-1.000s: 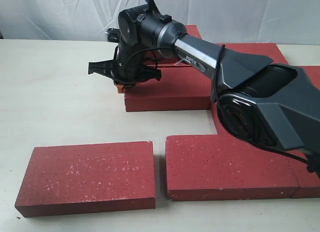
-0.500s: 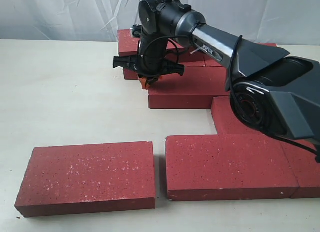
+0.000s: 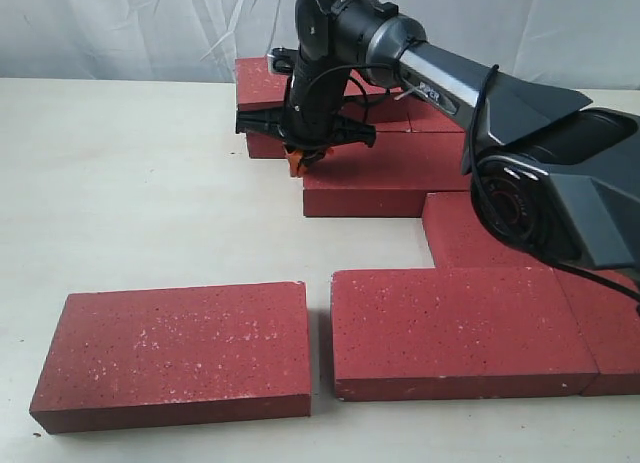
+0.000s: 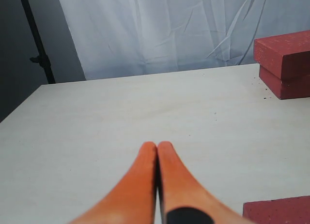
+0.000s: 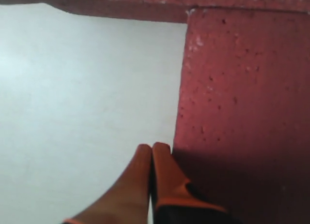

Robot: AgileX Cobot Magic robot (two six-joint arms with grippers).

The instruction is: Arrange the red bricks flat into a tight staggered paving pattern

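Several red bricks lie flat on the pale table [image 3: 120,183]. My right gripper [image 3: 305,161] is shut, its orange fingertips [image 5: 162,151] touching the left end of the middle brick [image 3: 395,173], which fills the right part of the right wrist view [image 5: 242,112]. Two bricks sit side by side at the front, one left [image 3: 175,348] and one right [image 3: 455,328], with a narrow gap between them. Another brick [image 3: 450,238] lies behind the front right one. My left gripper [image 4: 157,145] is shut and empty above bare table, and does not show in the exterior view.
Two stacked bricks [image 3: 262,83] stand at the back behind the right gripper, also in the left wrist view [image 4: 286,64]. A brick corner [image 4: 281,212] shows close to the left gripper. A white curtain [image 3: 120,28] hangs behind the table. The right arm [image 3: 540,193] covers the right side.
My right gripper has moved to the right, staying shut, and the middle brick has slid right with it, uncovering the stacked bricks at the back.
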